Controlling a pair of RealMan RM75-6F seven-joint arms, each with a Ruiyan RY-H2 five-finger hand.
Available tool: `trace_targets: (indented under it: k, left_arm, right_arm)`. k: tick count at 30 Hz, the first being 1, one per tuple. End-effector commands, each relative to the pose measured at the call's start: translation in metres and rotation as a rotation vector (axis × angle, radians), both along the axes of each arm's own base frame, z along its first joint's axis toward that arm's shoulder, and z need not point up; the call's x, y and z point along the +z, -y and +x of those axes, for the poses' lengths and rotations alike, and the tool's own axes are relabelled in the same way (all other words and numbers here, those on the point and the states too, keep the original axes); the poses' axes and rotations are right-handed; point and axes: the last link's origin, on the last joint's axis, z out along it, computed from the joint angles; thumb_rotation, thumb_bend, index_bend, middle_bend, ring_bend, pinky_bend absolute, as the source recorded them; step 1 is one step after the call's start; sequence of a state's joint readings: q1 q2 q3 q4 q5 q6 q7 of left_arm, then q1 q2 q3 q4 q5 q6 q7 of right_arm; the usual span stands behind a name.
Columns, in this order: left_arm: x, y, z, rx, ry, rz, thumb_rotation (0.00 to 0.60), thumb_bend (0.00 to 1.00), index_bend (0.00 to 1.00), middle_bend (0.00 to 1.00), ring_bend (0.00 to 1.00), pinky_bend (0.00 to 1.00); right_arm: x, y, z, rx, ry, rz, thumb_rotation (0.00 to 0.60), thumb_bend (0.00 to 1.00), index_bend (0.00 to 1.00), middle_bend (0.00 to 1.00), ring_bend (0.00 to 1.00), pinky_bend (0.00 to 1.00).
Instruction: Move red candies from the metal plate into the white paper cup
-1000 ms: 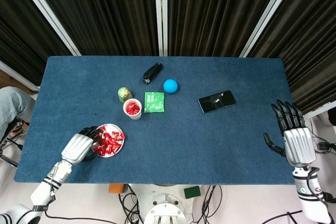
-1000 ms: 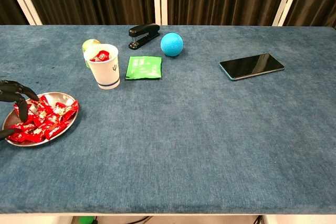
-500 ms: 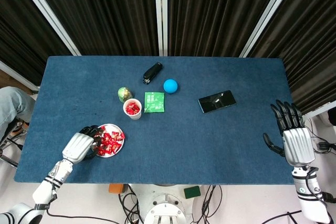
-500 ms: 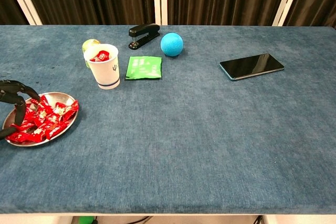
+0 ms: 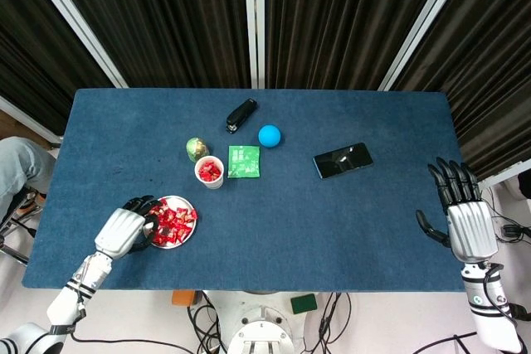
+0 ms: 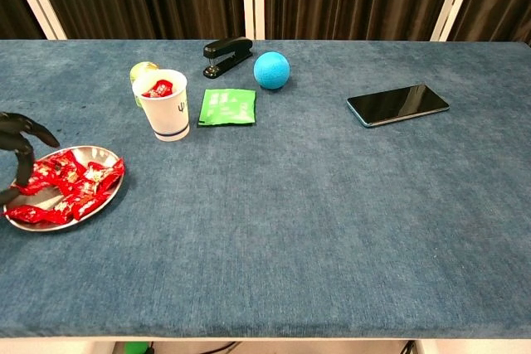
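1. The left robot hand (image 5: 123, 229) lies low at the near-left part of the blue cloth-covered counter (image 5: 332, 213), its dark fingers (image 6: 23, 145) curled down over the left rim of the round metal plate (image 5: 190, 228).
2. Whether those fingertips pinch a sweet or only touch the heap cannot be told; the chest view cuts the hand off at its left edge.
3. The right robot hand (image 5: 465, 215) hangs just off the counter's right edge, fingers spread apart and holding nothing; the chest view does not show it.
4. The red wrapped candies (image 6: 65, 184) lie heaped in the metal plate, and a few more show inside the white paper cup (image 6: 164, 109), which stands upright behind the plate and to its right.
5. A yellow-green round object (image 5: 197, 148) sits just behind the cup, largely hidden by it in the chest view, so its nature is unclear.
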State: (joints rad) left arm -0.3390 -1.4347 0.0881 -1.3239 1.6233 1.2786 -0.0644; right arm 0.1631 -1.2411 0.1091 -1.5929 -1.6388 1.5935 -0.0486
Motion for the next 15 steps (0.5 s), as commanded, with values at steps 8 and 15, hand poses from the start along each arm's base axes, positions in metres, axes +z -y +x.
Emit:
trace_targets:
  k: [8, 15]
  left_arm:
    - [0.043, -0.034, 0.033, -0.071, 0.075, 0.116, 0.6, 0.4, 0.63, 0.24, 0.12, 0.21]
    - [0.039, -0.078, 0.075, -0.125, 0.151, 0.11, 0.6, 0.4, 0.64, 0.24, 0.12, 0.21]
  right_arm:
    - [0.002, -0.001, 0.0, 0.005, 0.01, -0.007, 0.6, 0.32, 0.0, 0.0, 0.0, 0.0]
    - [0.005, -0.003, -0.001, 0.004, 0.013, -0.015, 0.6, 0.32, 0.0, 0.0, 0.0, 0.0]
